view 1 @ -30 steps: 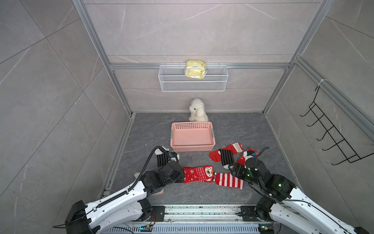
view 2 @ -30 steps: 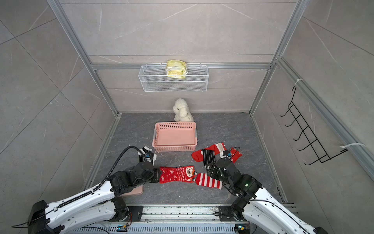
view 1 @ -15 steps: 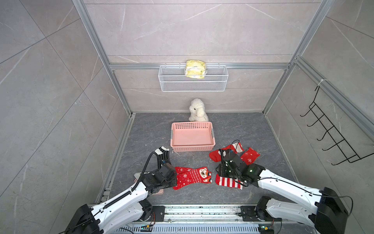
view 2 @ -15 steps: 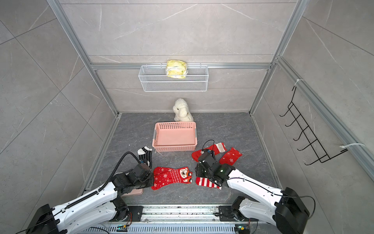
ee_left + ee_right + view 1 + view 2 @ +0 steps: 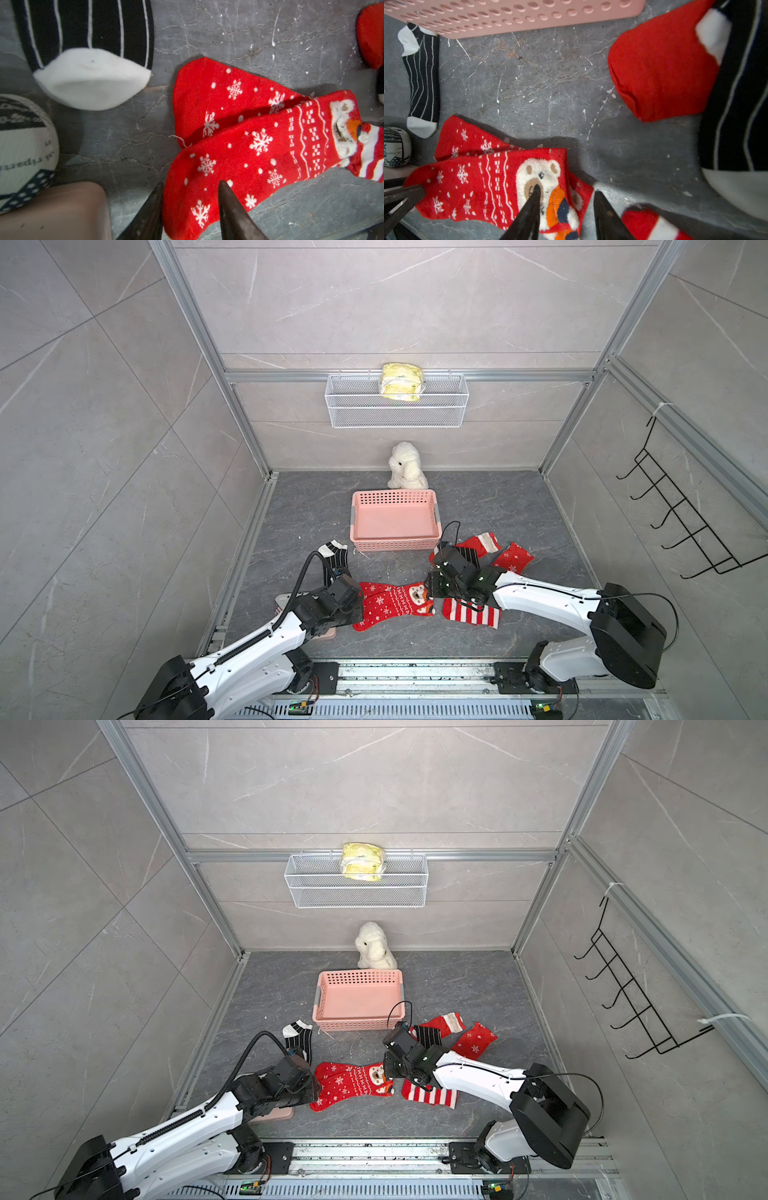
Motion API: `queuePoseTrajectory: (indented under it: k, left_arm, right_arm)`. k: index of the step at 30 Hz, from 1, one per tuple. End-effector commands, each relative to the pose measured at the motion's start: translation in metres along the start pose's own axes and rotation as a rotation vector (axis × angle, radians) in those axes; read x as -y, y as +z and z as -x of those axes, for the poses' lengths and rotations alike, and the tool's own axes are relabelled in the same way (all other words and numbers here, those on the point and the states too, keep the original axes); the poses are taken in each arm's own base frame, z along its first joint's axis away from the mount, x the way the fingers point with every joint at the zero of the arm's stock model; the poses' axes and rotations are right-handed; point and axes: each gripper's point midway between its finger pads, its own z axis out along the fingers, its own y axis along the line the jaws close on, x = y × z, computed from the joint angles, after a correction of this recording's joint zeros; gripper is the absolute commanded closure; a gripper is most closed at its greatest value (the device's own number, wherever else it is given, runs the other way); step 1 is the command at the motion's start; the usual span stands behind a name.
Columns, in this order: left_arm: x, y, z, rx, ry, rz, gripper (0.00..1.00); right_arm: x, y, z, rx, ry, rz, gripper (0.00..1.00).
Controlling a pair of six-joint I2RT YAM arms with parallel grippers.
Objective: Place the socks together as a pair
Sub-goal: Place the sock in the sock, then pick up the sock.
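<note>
Loosely, left fingers and right fingers straddled the snowflake socks half-open, gripping nothing; a snag could unpair them.

Looking like a lab mock-up bathroom. Showing grey tile walls, aluminium framing, a wire shelf, wall hooks.

My left gripper has let go of the toe of the red snowflake-patterned fabric sock, and its jaws are now apart around it. The sock has sunk flat. My right gripper has moved in over its bear-face cuff, uncovering a second red snowflake sock.
</note>
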Motion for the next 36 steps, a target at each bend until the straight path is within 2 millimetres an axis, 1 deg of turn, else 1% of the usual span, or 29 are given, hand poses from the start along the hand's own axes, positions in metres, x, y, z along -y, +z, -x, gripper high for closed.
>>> queuePoseTrajectory:
  k: [1, 5, 8, 10, 12, 16, 18, 22, 27, 31, 33, 35, 36]
  left_arm:
    - [-0.001, -0.005, 0.002, 0.018, -0.063, -0.008, 0.56]
    - [-0.003, -0.006, -0.003, -0.006, -0.112, -0.008, 0.59]
    - [-0.010, -0.010, -0.006, -0.018, -0.125, 0.037, 0.57]
    - [-0.015, -0.012, -0.007, -0.025, -0.114, 0.069, 0.54]
    - [-0.018, -0.012, -0.009, -0.038, -0.113, 0.085, 0.47]
    - [-0.015, -0.011, -0.013, -0.066, -0.117, 0.077, 0.47]
    - [-0.012, -0.012, -0.014, -0.074, -0.125, 0.069, 0.47]
    - [-0.014, -0.010, -0.019, -0.084, -0.133, 0.073, 0.53]
    - [-0.017, -0.006, -0.024, -0.091, -0.142, 0.082, 0.54]
    - [-0.012, -0.004, -0.024, -0.089, -0.134, 0.070, 0.57]
    - [-0.012, -0.002, -0.025, -0.091, -0.130, 0.071, 0.60]
    - [-0.014, 0.000, -0.026, -0.094, -0.128, 0.080, 0.61]
    - [-0.014, 0.001, -0.027, -0.096, -0.129, 0.082, 0.62]
  right_arm:
    - [-0.009, 0.004, 0.006, 0.012, -0.008, 0.020, 0.60]
    - [-0.007, 0.011, 0.005, 0.007, 0.001, 0.007, 0.60]
    - [-0.007, 0.014, 0.005, 0.004, 0.005, 0.005, 0.60]
    - [-0.009, 0.016, 0.005, 0.002, 0.006, 0.011, 0.60]
    - [-0.009, 0.017, 0.005, 0.000, 0.007, 0.013, 0.60]
    - [-0.010, 0.018, 0.005, 0.001, 0.007, 0.015, 0.60]
    - [-0.010, 0.019, 0.004, -0.002, 0.008, 0.014, 0.60]
    - [-0.011, 0.021, 0.004, -0.005, 0.011, 0.020, 0.60]
    - [-0.010, 0.025, 0.002, -0.014, 0.016, 0.016, 0.60]
    - [-0.010, 0.028, -0.001, -0.025, 0.022, 0.022, 0.60]
    - [-0.012, 0.028, -0.002, -0.029, 0.023, 0.033, 0.61]
    - [-0.014, 0.029, -0.002, -0.030, 0.024, 0.039, 0.65]
    - [-0.014, 0.029, -0.002, -0.030, 0.025, 0.041, 0.65]
